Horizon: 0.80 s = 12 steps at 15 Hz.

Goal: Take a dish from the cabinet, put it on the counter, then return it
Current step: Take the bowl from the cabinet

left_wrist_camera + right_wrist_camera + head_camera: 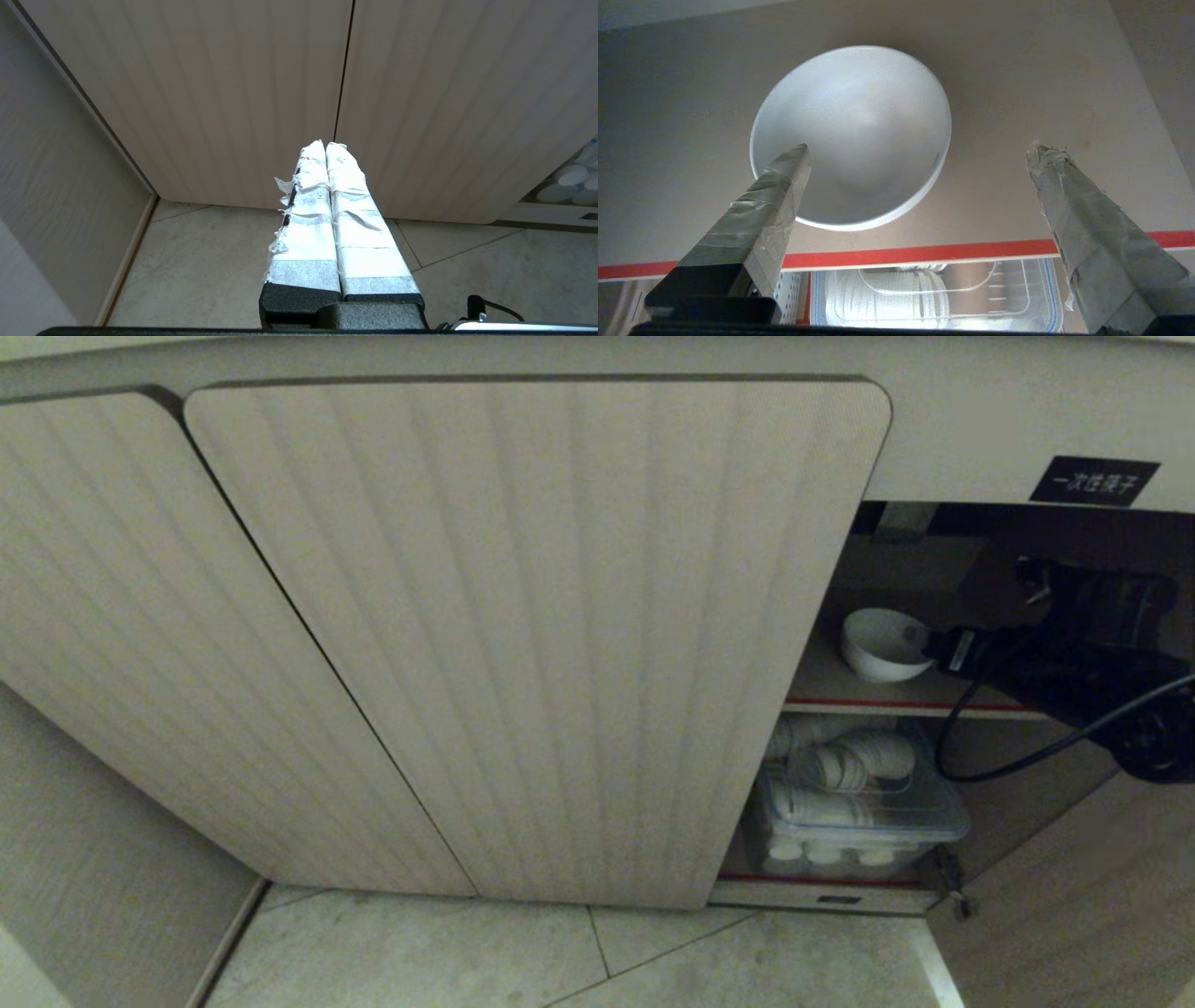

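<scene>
My left gripper point(327, 149) hangs low with its taped jaws pressed together, pointing at the closed ribbed doors point(523, 635) of the cabinet point(980, 420) above the tiled floor point(579, 961). Further right, the near door hides part of the opening. Inside, the dish point(882, 644) sits upright near the front edge of the red-edged shelf point(896, 704). My right gripper point(920, 154) reaches in with jaws wide apart, holding nothing (one fingertip overlaps the rim). Below, a clear lidded box point(864, 812) holds stacked white cups point(854, 761).
</scene>
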### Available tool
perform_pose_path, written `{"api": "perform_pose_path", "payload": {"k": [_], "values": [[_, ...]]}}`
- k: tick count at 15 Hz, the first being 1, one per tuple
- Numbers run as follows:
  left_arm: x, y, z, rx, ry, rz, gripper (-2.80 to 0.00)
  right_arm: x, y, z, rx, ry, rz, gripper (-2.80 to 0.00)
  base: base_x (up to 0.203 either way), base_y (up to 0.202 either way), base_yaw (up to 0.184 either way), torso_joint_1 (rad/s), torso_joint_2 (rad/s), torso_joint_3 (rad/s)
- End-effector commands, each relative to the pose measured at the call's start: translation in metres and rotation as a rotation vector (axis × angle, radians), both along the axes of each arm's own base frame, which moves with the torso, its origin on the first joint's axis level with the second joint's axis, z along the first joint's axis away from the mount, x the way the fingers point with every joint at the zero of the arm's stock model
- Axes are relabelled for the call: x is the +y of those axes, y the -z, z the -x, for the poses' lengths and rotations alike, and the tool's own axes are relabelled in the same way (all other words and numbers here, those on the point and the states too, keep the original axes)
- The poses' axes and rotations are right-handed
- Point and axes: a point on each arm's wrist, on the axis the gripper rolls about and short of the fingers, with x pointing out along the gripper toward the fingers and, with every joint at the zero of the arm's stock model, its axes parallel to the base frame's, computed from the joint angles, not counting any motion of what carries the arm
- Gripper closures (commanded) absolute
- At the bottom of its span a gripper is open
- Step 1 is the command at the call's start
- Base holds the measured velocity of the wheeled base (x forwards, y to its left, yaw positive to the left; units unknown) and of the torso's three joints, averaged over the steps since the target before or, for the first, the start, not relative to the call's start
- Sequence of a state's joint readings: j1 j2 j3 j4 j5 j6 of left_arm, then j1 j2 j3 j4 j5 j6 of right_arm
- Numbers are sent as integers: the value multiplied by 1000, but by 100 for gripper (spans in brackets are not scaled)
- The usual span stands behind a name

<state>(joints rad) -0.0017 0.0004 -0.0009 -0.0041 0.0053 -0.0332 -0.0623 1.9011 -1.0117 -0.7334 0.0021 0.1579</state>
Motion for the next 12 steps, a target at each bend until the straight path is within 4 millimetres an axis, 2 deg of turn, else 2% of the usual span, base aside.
{"api": "perform_pose_path", "payload": {"k": [1, 12], "values": [[0, 0, 0, 0, -1, 1, 0, 0, 0, 0, -1, 1, 2, -280, 0, 0, 0, 0, 0, 0], [0, 0, 0, -1, -1, 1, 0, -7, 4, -11, 55, 18, 2, -280, 0, 0, 0, 0, 0, 0]]}}
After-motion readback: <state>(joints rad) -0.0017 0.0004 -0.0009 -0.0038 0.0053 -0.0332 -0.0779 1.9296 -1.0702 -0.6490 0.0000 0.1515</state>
